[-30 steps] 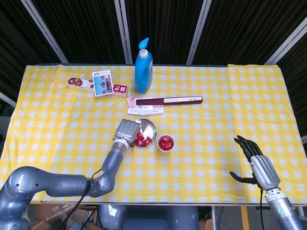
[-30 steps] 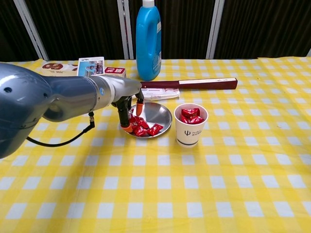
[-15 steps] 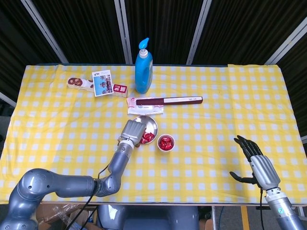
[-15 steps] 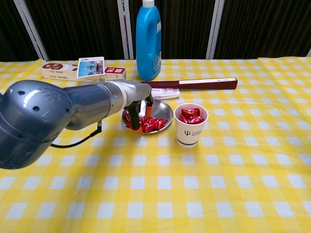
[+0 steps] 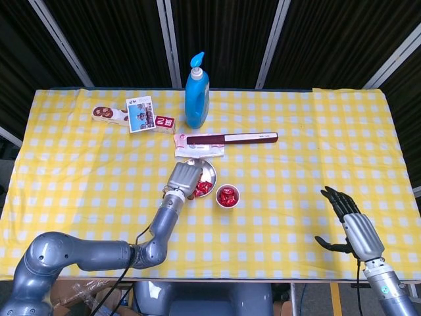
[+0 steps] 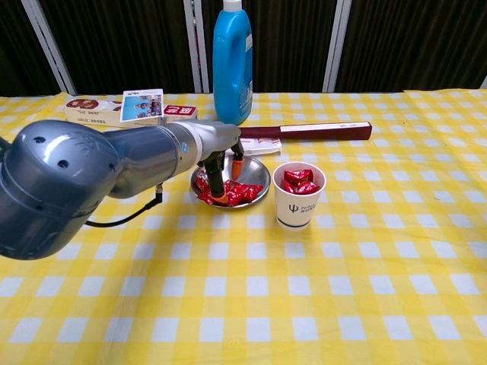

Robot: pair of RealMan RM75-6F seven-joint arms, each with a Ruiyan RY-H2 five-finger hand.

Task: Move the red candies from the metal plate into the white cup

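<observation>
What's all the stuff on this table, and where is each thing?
Tablecloth: one, yellow and white checked, covering the table.
Bottle: one, blue with pump, at the back.
Flat box: one, long, dark red, behind the plate.
Snack box: one, back left, card on it.
Metal plate: one, silver, centre.
Red candies: several, on the plate; more in the cup.
White cup: one, beside the plate.
Left hand: over the plate, fingertips among candies.
Right hand: fingers apart, front right.
</observation>
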